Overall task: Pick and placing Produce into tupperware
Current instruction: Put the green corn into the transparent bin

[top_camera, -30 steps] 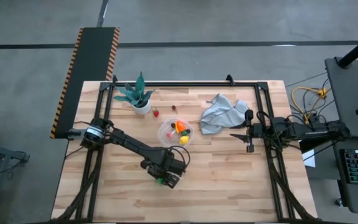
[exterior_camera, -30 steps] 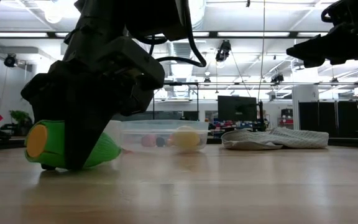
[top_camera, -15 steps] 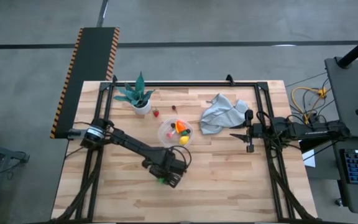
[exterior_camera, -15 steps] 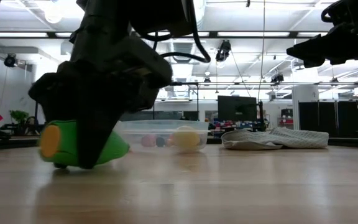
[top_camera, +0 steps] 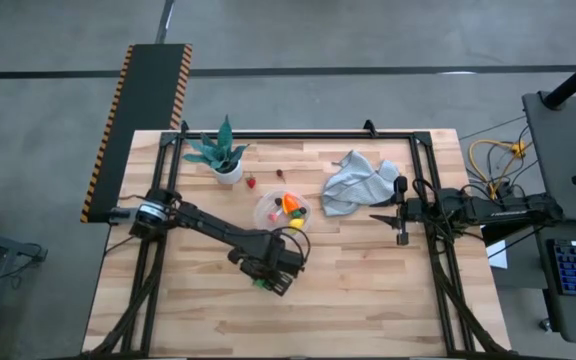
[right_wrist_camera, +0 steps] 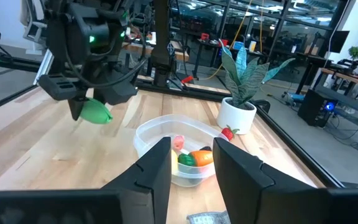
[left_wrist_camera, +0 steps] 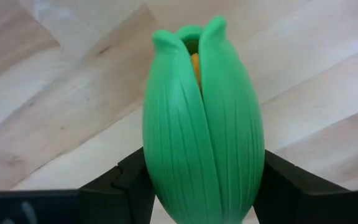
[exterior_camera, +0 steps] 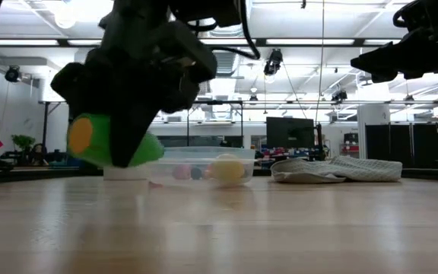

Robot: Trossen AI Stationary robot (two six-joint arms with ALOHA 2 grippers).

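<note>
Corn lifted, tub not yet reached

The left gripper (exterior_camera: 120, 114) has its jaws closed on the green toy corn (left_wrist_camera: 202, 124), clear of the table (top_camera: 368, 290) and near the tupperware (top_camera: 282, 214). The rounded husk could slip out, or it could catch the rim and shove the light tub. The right gripper (top_camera: 396, 215) waits by the cloth (top_camera: 353, 180), fingers seemingly a little apart.

bright overhead ceiling lights, soft shadows, glare on wood, blurred near hand (exterior_camera: 128, 99)
</note>
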